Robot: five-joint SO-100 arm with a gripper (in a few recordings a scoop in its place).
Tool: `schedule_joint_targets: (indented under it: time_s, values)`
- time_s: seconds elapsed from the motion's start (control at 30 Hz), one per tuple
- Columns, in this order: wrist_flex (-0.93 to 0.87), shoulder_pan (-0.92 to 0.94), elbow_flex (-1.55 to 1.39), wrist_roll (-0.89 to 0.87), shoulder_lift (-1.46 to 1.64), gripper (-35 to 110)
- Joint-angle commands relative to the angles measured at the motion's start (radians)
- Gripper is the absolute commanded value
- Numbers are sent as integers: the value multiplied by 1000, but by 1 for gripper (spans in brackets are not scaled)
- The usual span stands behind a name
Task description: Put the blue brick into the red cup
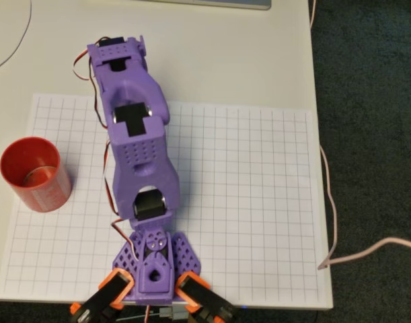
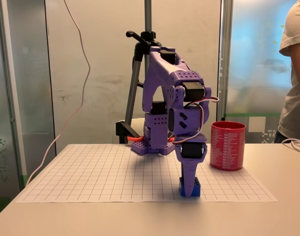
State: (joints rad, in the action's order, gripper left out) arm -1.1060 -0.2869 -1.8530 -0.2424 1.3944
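In the fixed view the purple arm bends over and points its gripper (image 2: 190,184) straight down onto the blue brick (image 2: 189,191). The brick rests on the gridded paper near its front edge, and the narrow fingers look shut on the brick's sides. The red cup (image 2: 228,146) stands upright to the right of the gripper and further back, about a cup's width away. In the overhead view the red cup (image 1: 34,174) stands at the left edge of the paper. There the arm (image 1: 134,141) covers the gripper and the brick.
The gridded paper sheet (image 1: 259,202) covers most of the white table (image 1: 212,54). Orange clamps (image 1: 111,286) hold the arm's base at the table's edge. A tripod (image 2: 146,59) stands behind the arm. A person (image 2: 294,73) stands at the right edge. Cables hang off the table's sides.
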Motion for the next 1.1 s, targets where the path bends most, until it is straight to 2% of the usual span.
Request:
schedule_joint_targets:
  time_s: [0.0,0.13,0.3,0.47,0.73,1.07]
  values:
    - [38,32,23,-26,60,0]
    - [23,123,89,-60,152,0]
    - [-123,104,236,69,348,0]
    - [-275,-118,345,129,523,0]
    - [-460,-523,448,163,630,0]
    - [-499,-795,218,175,813,0]
